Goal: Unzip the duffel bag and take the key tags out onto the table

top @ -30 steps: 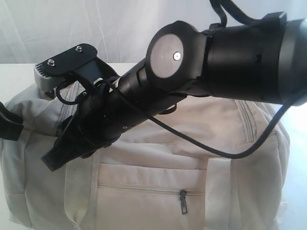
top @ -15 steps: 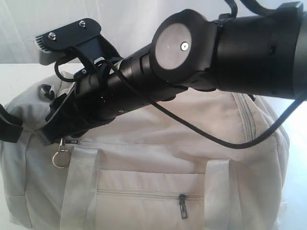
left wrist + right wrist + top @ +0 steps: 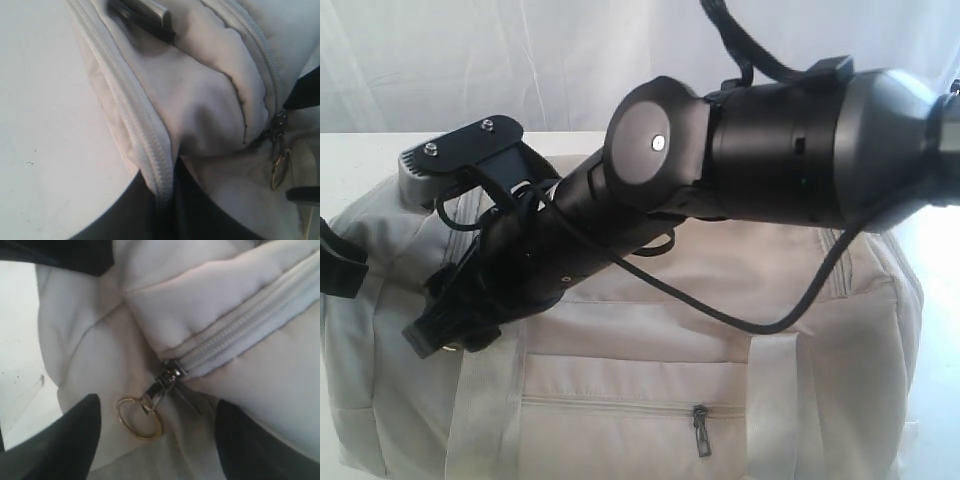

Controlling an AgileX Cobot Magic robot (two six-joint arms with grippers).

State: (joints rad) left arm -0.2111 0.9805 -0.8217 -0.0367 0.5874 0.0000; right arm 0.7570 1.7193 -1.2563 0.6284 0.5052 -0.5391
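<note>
The black right arm (image 3: 720, 170) has dropped again. 0.5 s ago it was lifted, with the small gold metal ring pull (image 3: 139, 418) dangling free against the front of the large cream-beige fabric duffel bag (image 3: 650, 350). Now the arm's tip sits lower at the bag's left end and hides that ring in the exterior view. The bag itself has not shifted. I read this as a fresh approach to the pull rather than progress on opening, so the unzipping has not begun.

The black right fingers (image 3: 75, 440) are spread wide, 1 on each side of the ring pull. The ring hangs from the grey metal zipper slider (image 3: 167, 376), which sits at the end of the long grey zipper (image 3: 240, 325); its teeth are closed along all the length the right wrist view shows. Neither finger touches ring or slider, and they hold nothing. The ring lies flat on soft cloth, so it could slip aside as they close.

The dark left fingers (image 3: 125, 220) sit at the bag's end seam, beside the wide flat white tabletop (image 3: 45, 100). They are clenched on the fabric.

The bunch of coloured plastic key tags shows in no view. With the zipper shut, they are presumably inside the bag.
</note>
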